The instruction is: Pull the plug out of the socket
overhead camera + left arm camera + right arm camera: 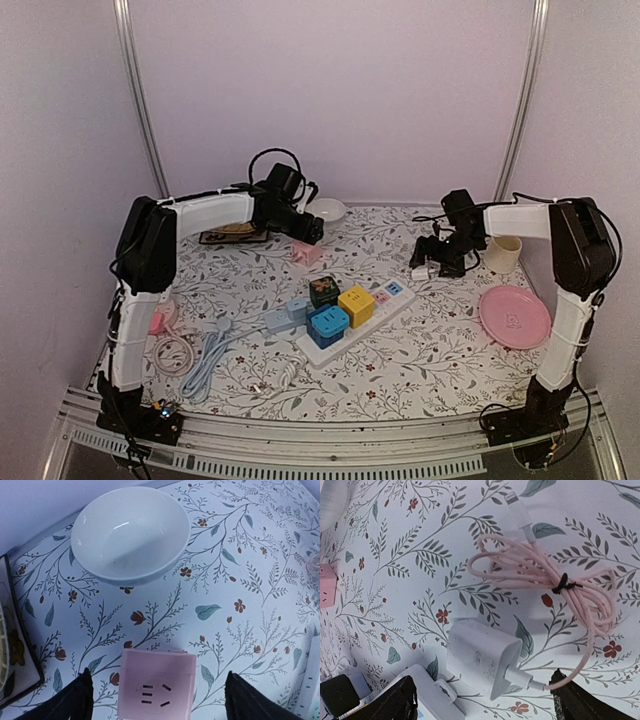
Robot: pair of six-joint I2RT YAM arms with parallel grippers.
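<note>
The white square charger plug [481, 656] lies directly under the right gripper [438, 262], between its 2 spread jaws, long axis slanting across them, just beside the white power strip [422, 687]. The left gripper [312, 232], jaws also apart, straddles a pink cube socket [156, 687]

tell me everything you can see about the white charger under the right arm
The white charger is a glossy, rounded plastic block lying on the floral tablecloth, beside the end of the power strip. A pink cable plugs into its side, coiled and bound with a black tie. Nothing grips it.
</note>
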